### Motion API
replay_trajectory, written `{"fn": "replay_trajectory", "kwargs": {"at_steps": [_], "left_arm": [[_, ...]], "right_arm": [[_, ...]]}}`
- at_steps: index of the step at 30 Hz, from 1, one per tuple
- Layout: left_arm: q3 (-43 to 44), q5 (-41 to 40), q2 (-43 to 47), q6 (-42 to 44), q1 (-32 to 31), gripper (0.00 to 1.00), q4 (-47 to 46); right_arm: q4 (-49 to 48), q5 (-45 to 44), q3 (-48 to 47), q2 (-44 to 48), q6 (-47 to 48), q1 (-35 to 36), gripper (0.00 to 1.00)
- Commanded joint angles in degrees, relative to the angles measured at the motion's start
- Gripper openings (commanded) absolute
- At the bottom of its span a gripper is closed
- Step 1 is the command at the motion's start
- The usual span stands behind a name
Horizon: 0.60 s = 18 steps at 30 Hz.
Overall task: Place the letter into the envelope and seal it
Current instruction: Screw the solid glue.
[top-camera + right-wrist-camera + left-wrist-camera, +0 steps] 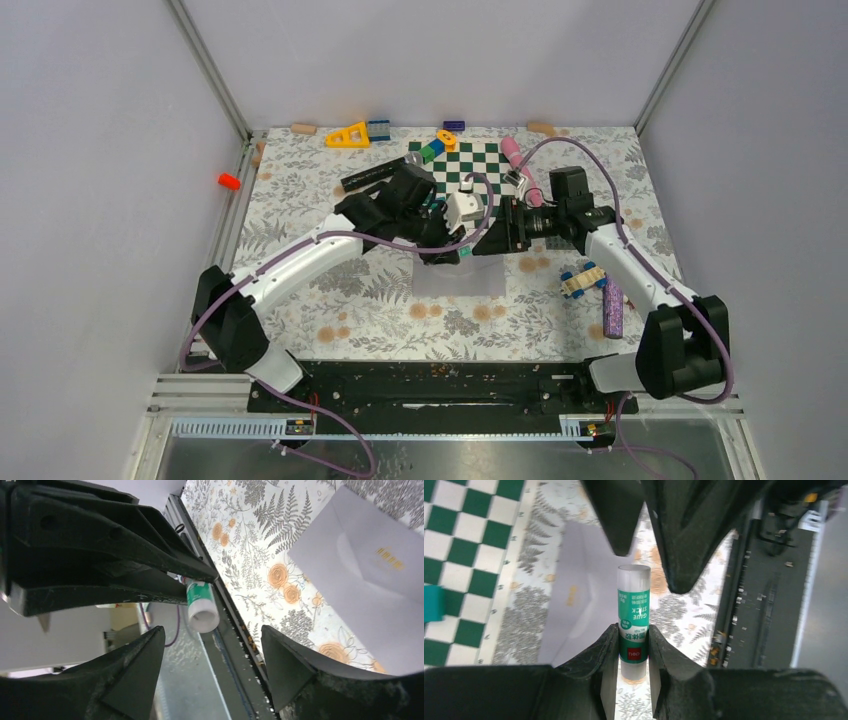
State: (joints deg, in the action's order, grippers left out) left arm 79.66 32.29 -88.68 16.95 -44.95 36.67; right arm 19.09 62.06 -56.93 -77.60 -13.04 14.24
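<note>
Left wrist view gives you the clearest read: your left hand (633, 632) is clenched on the lower body of a green glue stick (634, 607), holding it above the worktop (524, 610) so that its capped end points at your right hand (212, 640). That hand is released, its fingers spread either side of the cap, probably to pull it off. The envelope (574, 595) lies flat beneath them, on the near side of the checkered board (469, 545), flap face up for gluing. You cannot see the letter

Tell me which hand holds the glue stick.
The left hand, closed on the green-labelled glue stick; the right hand stands open, holding nothing.
</note>
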Motion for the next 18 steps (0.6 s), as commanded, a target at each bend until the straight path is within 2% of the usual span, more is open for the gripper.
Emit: {"fn": "replay_trajectory", "kwargs": {"at_steps": [1, 8, 13, 18], "left_arm": [[-1.4, -14.9, 1.2, -0.3, -2.6, 0.00, -5.6], [-1.2, -20.5, -0.2, 0.6, -4.4, 0.00, -6.0], [-1.0, -20.2, -0.2, 0.7, -4.7, 0.00, -6.0], [-1.5, -19.2, 0.1, 1.2, -4.9, 0.00, -6.0]], "right_arm": [[-1.0, 2.5, -1.2, -1.6, -8.9, -0.3, 0.75], [-1.7, 2.2, -1.3, -4.8, -10.7, -0.3, 0.62], [-1.8, 2.1, -1.7, -7.1, -10.9, -0.3, 0.55], [-2.2, 3.7, -3.2, -8.8, -11.7, -0.8, 0.55]]}}
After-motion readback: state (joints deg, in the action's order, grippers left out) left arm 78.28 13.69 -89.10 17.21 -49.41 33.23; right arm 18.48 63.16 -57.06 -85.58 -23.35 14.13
